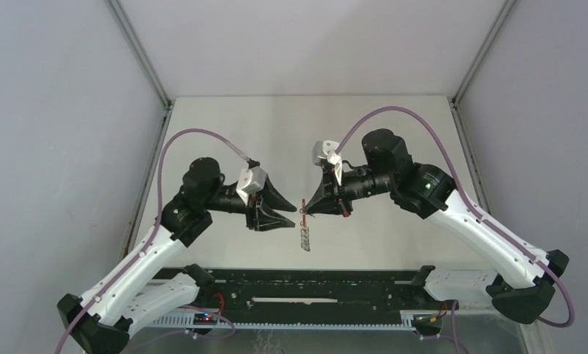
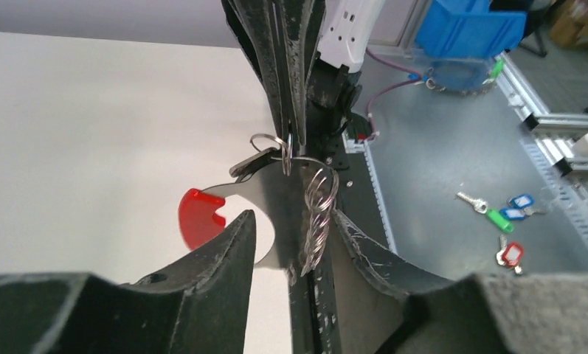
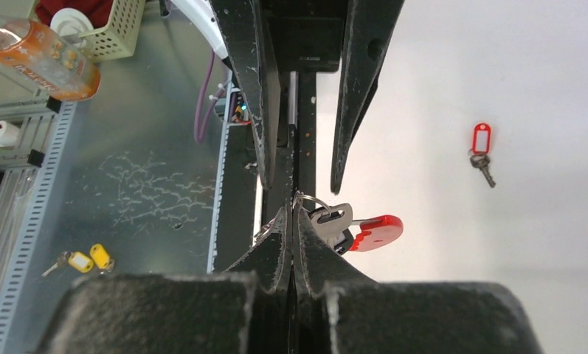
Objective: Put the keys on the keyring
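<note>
The left gripper [image 2: 292,217] stands released, so only the clenched right gripper [image 3: 291,214] pinches the dangling keyring [image 2: 265,203], which could slip free.

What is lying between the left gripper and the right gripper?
The keyring, which the right gripper holds and the open left gripper faces; left wrist view.

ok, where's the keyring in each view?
Top external: keyring dangles mid-frame from the right hand.
Left wrist: keyring at centre, red arc pointing left, loops hanging on the right.
Right wrist: keyring just below centre, red arc pointing right.
Shared landmark: the shut right hand pinching it.
</note>
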